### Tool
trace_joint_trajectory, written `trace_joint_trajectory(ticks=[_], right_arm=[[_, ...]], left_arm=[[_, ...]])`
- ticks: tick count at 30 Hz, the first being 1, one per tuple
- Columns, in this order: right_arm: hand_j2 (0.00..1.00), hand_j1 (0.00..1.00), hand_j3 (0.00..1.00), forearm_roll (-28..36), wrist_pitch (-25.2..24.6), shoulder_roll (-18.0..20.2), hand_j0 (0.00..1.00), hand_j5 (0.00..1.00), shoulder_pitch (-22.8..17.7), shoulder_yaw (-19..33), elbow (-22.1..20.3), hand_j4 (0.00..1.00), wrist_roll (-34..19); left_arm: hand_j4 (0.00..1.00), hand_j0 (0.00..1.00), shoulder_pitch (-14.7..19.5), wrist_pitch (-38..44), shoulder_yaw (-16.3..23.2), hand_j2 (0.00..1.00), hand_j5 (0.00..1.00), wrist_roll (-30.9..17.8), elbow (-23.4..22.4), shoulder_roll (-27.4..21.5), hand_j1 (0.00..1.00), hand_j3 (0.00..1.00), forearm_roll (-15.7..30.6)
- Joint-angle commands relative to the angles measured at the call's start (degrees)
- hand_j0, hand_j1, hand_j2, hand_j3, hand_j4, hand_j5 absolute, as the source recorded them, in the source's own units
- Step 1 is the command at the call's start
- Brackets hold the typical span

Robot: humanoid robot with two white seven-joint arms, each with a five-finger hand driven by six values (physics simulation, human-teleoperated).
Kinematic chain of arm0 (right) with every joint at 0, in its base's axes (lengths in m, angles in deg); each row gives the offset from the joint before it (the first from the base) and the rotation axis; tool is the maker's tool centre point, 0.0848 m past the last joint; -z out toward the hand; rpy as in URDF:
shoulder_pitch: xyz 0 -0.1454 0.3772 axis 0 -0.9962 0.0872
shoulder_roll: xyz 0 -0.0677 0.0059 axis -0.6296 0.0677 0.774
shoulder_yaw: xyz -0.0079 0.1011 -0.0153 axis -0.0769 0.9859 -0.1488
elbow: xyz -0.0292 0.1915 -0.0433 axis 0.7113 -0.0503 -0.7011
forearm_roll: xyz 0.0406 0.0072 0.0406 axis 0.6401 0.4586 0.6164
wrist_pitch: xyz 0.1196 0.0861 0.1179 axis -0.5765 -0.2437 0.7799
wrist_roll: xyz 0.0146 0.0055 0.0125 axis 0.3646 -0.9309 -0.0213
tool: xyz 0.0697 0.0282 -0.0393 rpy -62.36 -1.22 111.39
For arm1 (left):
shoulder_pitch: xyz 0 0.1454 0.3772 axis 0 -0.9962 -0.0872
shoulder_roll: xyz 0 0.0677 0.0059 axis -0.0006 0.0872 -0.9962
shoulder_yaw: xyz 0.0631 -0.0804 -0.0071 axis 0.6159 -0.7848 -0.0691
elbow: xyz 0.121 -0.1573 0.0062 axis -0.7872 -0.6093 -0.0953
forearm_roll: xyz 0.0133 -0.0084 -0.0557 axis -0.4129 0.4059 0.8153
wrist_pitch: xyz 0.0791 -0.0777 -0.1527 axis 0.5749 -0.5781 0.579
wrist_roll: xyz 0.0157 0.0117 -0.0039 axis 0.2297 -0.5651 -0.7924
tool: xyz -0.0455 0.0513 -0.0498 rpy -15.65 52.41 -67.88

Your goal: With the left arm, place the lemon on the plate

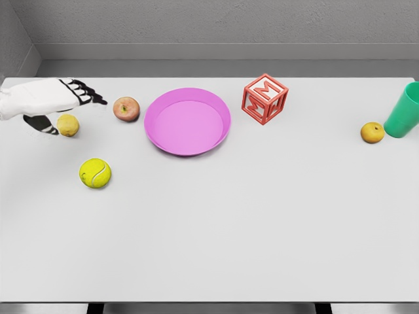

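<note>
Wide white desk point(216, 242), and plenty is spread along its far half. Dead ahead at twelve o'clock sits the shallow round pink plate point(188, 122), nothing on it. Just beside its rim at nine o'clock rests a reddish-brown apple point(126, 108), and that apple lies right between the plate and the small yellow lemon point(68, 125), which sits on the desk out at the far left edge. From the lemon, at about five o'clock, there is a yellow-green tennis ball point(95, 173), near it but apart. Over at the plate's two o'clock stands a red open-frame letter block point(265, 98) with an M on its faces, turned at an angle. Well away at the right, a small orange fruit point(372, 133) lies just beside a green plastic cup point(406, 111), part cut off by the picture's edge.

Count them: one plate, one lemon, one apple, one ball, one block, one orange, one cup.

Now the white left hand point(59, 104), coming in from the left edge: its dark-tipped fingers point(88, 95) stretch out above the lemon towards the apple, the thumb reaches low beside the lemon at its nine o'clock. Spread wide, gripping nothing; whether the thumb touches the lemon cannot be told.
</note>
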State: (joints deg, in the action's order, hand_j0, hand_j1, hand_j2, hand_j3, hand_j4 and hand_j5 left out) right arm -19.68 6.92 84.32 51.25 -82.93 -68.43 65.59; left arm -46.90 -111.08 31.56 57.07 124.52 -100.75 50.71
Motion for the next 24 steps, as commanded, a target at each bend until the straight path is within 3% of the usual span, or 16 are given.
trace_joint_trajectory(ticks=[1, 11, 20, 24], right_arm=[[1.0, 1.0, 1.0, 0.0, 0.0, 0.0, 1.0, 1.0, 0.0, 0.0, 0.0, 1.0, 0.0], [1.0, 1.0, 1.0, 0.0, 0.0, 0.0, 1.0, 1.0, 0.0, 0.0, 0.1, 1.0, 0.0], [1.0, 1.0, 1.0, 0.0, 0.0, 0.0, 1.0, 1.0, 0.0, 0.0, 0.0, 1.0, 0.0], [1.0, 1.0, 1.0, 0.0, 0.0, 0.0, 1.0, 1.0, 0.0, 0.0, 0.0, 1.0, 0.0]], left_arm=[[1.0, 1.0, 0.0, 0.1, 0.0, 1.0, 1.0, 0.2, -5.3, 3.4, 1.0, 1.0, -2.8], [1.0, 1.0, 0.5, 0.1, 0.1, 1.0, 1.0, 0.8, -10.1, 4.9, 1.0, 1.0, -7.2], [1.0, 1.0, 1.1, 0.1, 0.1, 1.0, 1.0, 0.9, -10.6, 5.3, 1.0, 1.0, -7.4], [1.0, 1.0, 1.2, 0.1, -0.1, 1.0, 1.0, 1.1, -11.5, 5.4, 1.0, 1.0, -10.0]])
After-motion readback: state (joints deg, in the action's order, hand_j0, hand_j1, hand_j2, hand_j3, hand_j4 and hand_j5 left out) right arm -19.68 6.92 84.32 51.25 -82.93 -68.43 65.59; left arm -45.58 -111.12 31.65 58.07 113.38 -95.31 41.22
